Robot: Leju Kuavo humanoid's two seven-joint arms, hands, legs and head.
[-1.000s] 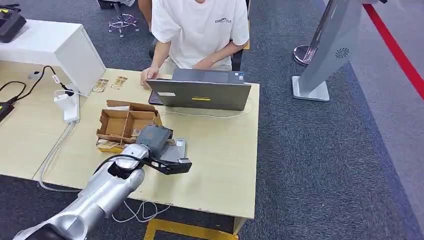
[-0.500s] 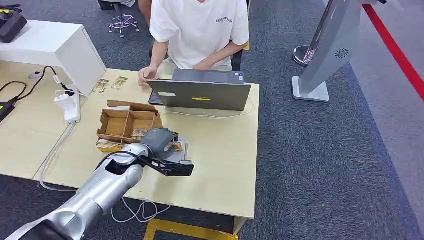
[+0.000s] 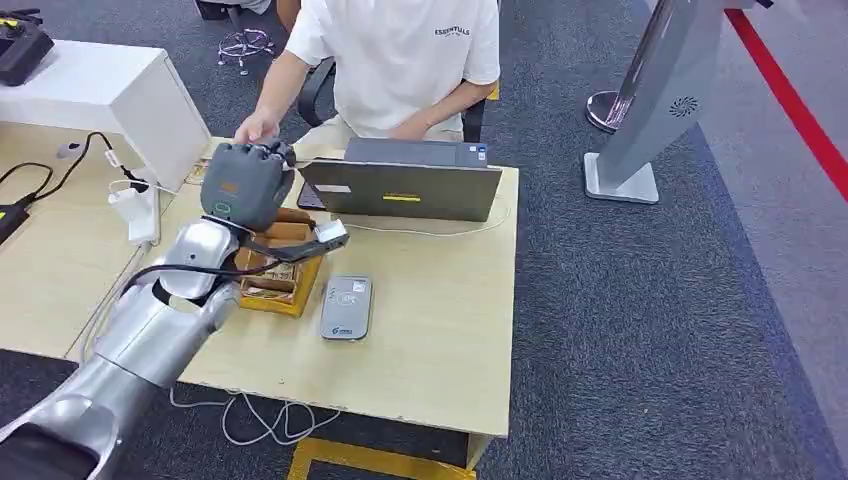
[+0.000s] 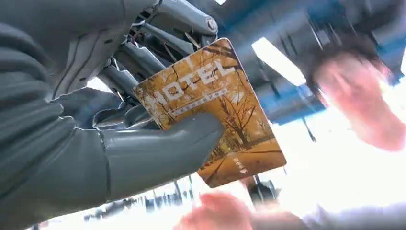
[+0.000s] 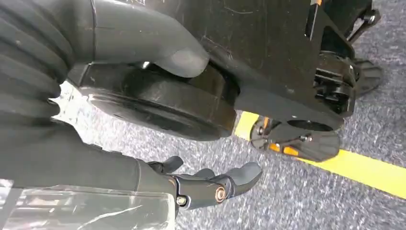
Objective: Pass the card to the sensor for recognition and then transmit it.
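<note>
My left hand [image 3: 245, 185] is raised above the table's far left part, over the cardboard box [image 3: 278, 290]. In the left wrist view my left hand [image 4: 95, 143] pinches an orange hotel card [image 4: 215, 110] between thumb and fingers. A person in a white shirt [image 3: 400, 60] sits behind the laptop, and their hand [image 3: 255, 125] reaches close to my raised hand; it appears blurred near the card [image 4: 364, 105]. The grey card sensor [image 3: 346, 307] lies flat on the table, to the right of my forearm. My right hand [image 5: 95, 163] hangs down over the carpet, fingers [image 5: 215, 187] apart, holding nothing.
An open grey laptop [image 3: 400, 185] stands at the table's [image 3: 450, 340] far edge. A white box [image 3: 110, 95] and a white charger with cables [image 3: 135, 210] sit on the left. A grey kiosk stand [image 3: 650, 110] rises from the carpet at the right.
My left arm has lifted from over the sensor and swung back and left toward the person, uncovering the sensor. The person's hand has left the table by the laptop and reached toward mine.
</note>
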